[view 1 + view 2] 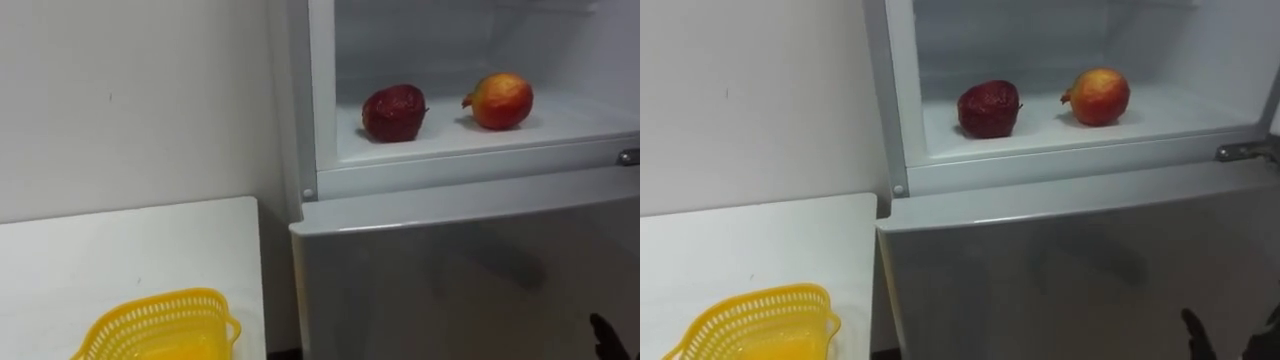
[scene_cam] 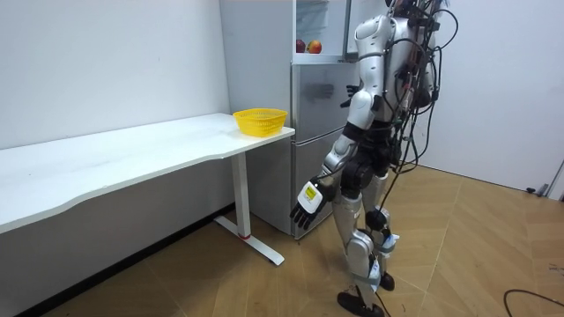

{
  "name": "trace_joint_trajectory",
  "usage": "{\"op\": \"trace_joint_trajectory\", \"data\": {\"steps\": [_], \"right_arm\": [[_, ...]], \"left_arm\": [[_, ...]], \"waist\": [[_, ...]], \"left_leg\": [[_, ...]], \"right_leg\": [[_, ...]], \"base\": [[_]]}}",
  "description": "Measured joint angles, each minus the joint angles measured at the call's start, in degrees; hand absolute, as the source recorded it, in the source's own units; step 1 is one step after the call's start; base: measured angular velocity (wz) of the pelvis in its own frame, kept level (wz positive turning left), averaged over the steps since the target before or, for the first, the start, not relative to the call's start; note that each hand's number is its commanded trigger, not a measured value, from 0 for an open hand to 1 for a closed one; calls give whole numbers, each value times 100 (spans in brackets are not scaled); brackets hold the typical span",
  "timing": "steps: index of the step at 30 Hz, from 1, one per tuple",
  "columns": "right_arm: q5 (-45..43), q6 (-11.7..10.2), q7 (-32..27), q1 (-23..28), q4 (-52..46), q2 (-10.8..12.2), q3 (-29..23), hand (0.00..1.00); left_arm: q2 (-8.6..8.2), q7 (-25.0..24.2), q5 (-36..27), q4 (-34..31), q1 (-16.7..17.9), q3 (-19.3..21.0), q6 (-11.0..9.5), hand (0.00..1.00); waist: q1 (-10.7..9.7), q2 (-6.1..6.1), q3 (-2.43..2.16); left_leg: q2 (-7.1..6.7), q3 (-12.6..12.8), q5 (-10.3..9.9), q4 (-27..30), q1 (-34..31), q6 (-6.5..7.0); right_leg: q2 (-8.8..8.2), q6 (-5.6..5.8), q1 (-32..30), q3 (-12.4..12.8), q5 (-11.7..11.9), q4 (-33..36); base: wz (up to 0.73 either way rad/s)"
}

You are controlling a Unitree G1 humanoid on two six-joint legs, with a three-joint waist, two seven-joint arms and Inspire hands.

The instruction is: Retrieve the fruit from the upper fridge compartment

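We found the dark red fruit (image 1: pixel 394 112) and the orange-red fruit (image 1: pixel 499 100) lying side by side, near but not touching, on the shelf of the open upper compartment (image 1: pixel 560 122). Both were well above the right hand (image 1: pixel 602 336) and to its left, the dark one the farther. Neither was held. Of the right hand, a dark tip showed low before the lower fridge door (image 1: pixel 460 270); we could not tell whether it was released or clenched. The left hand (image 2: pixel 307 205) hung beside the thigh in the room view, released and empty, well below the shelf. A yellow basket (image 1: pixel 160 318) stood on the white table (image 1: pixel 120 255), far to the left of the right hand and lower than the fruit. We judged the retrieval not yet begun. We noted three risks. Both fruits are round and lie loose, so a touch short of a full grasp could roll one deeper or into its neighbour. The raised frame below the shelf could catch a hand rising from so low. A weak hold could drop the fruit into the gap between fridge and table.
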Motion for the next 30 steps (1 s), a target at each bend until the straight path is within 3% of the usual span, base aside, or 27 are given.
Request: {"op": "trace_joint_trajectory", "data": {"steps": [5,8,16,23,27,30], "right_arm": [[-34,-116,-239,-118,-565,-5,115,0],[-234,-306,-373,-304,-804,-16,177,0],[-699,-425,-681,-410,-1106,-189,571,0],[-929,-415,-685,-434,-1107,-284,887,0],[-937,-413,-686,-500,-1107,-287,887,0],[-853,-414,-687,-749,-1129,-300,860,0]], "left_arm": [[44,2,13,248,-184,-129,-66,0],[52,-4,11,262,-224,-181,-73,0],[68,-130,18,480,-373,-184,-111,0],[226,-221,-18,563,-393,-312,-34,0],[314,-225,-14,653,-394,-467,1,0],[318,-228,45,785,-394,-499,46,0]], "waist": [[93,54,-10],[102,102,21],[245,103,23],[288,-69,0],[314,-193,9],[353,-188,23]], "left_leg": [[-5,13,0,0,-62,0],[7,13,0,1,-83,0],[13,15,0,2,-77,0],[17,-47,1,3,-98,1],[14,-111,0,5,-101,1],[14,-119,0,3,-100,1]], "right_leg": [[-1,9,-76,17,8,11],[13,4,-86,13,41,1],[17,-2,-89,8,45,14],[13,-5,-77,-69,47,11],[-4,-7,-59,-133,52,6],[-6,-6,-17,-149,65,-4]], "base": [[0],[0],[0],[5],[5],[1]]}}
